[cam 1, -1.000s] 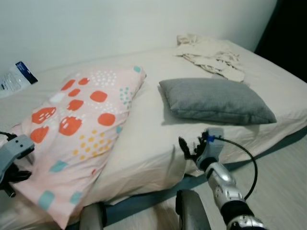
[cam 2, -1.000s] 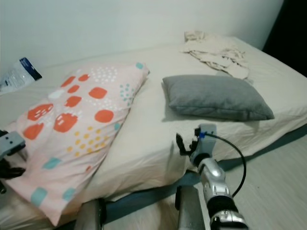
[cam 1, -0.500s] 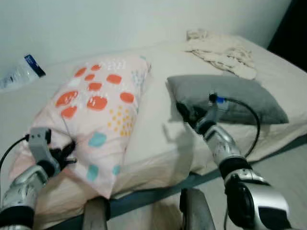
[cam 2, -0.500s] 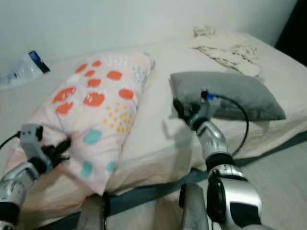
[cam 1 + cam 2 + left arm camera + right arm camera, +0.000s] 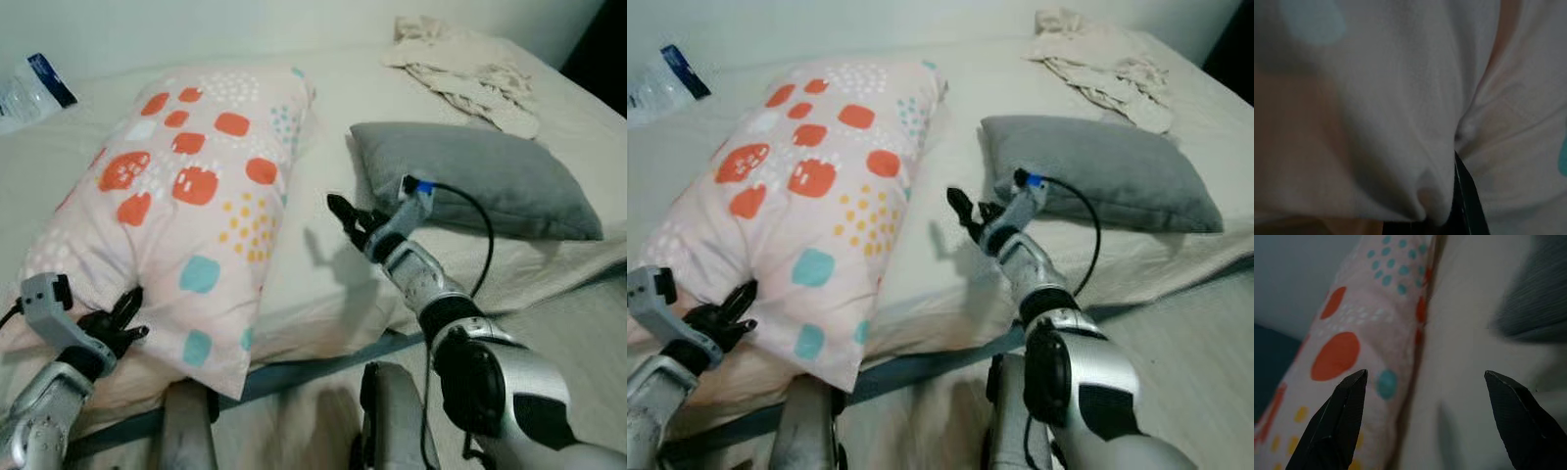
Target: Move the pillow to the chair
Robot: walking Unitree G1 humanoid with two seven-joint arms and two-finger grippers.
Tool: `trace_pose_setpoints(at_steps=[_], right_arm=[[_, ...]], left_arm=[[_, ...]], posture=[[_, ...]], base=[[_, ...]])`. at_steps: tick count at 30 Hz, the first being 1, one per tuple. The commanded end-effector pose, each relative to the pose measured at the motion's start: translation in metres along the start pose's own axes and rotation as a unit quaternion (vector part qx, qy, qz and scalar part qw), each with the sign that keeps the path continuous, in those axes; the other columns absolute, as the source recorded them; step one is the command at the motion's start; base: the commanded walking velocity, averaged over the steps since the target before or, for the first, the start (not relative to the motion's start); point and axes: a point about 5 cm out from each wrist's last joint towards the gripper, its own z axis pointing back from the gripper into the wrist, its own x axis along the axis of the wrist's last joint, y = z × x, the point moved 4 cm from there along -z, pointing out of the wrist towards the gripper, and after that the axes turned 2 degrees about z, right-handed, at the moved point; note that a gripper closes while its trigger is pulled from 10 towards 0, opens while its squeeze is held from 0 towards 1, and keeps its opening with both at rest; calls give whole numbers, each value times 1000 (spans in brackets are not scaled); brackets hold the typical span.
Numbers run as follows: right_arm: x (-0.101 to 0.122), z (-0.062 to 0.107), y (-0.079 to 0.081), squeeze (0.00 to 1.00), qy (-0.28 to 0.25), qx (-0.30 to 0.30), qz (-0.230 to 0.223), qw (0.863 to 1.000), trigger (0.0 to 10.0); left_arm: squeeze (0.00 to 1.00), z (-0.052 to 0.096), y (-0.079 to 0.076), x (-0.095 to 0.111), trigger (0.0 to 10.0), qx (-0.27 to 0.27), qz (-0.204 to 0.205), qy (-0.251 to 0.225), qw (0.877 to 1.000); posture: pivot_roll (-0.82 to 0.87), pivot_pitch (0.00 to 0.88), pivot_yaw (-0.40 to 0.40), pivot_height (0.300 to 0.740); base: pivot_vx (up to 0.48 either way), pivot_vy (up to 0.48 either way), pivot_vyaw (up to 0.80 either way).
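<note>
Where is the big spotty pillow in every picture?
Left eye view: the spotty pillow lies on the left half of the bed.
Right eye view: the same place, left of the grey pillow.
Left wrist view: its pink cloth is pressed close against the camera.
Right wrist view: it runs past one open finger.
Shared landmark: the orange blotches.

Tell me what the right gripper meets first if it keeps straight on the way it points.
Probably the patterned pillow: the right gripper, fingers open, aims over bare sheet at the pillow's near side edge. Depth is unclear, so it might brush the sheet first.
</note>
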Motion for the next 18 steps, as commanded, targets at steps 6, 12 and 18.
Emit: trace_pose_setpoints(at_steps=[6, 12, 18], right_arm=[[-24, -16, 42, 0, 40, 63, -52, 996, 10000], [-60, -18, 70, 0, 133, 112, 5, 985, 10000], [-73, -20, 78, 0, 156, 98, 11, 983, 10000]], left_arm=[[0, 8, -27, -10, 0, -36, 35, 14, 999], [0, 12, -46, -16, 0, -70, 39, 33, 996], [0, 14, -46, -16, 0, -61, 40, 38, 997]], posture=[[213, 392, -70, 542], [210, 394, -70, 542], [206, 385, -79, 542]], base=[[0, 0, 0], [0, 0, 0], [0, 0, 0]])
